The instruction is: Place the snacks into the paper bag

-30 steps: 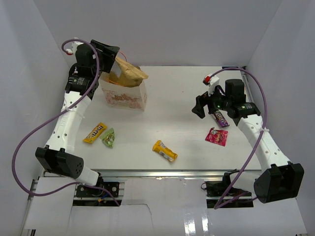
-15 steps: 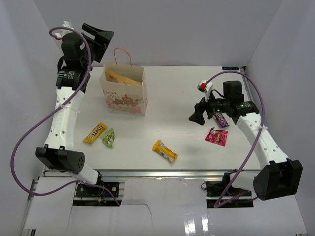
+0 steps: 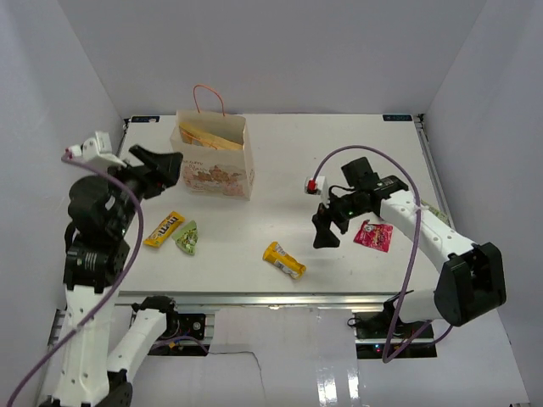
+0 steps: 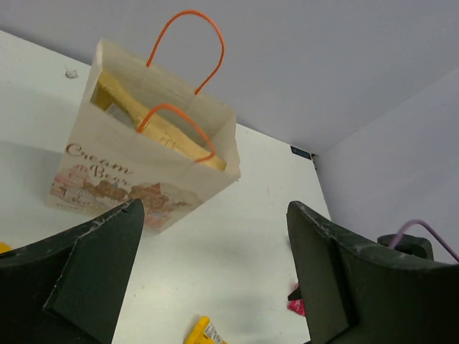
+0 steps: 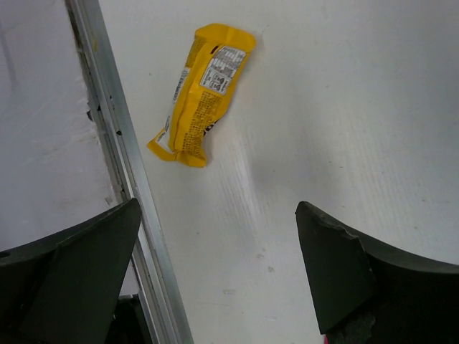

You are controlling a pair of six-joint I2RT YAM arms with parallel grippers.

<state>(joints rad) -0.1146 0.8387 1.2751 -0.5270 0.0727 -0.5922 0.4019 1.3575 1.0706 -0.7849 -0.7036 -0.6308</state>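
The white table (image 3: 288,153) stands between pale grey walls. The paper bag (image 3: 214,165) stands upright near the far-left corner with 1 gold chip bag (image 3: 204,136) inside, just beyond the left gripper (image 3: 165,170), which is spread wide and empty. The right gripper (image 3: 322,229), also wide and empty, hovers right of the yellow-orange bar (image 3: 284,259). The bar lies diagonally by the near edge.

Matt cream paper bag (image 4: 143,172); glossy yellow-orange bar (image 5: 204,93); smooth white table (image 5: 344,107); dull metal rail (image 5: 118,158)
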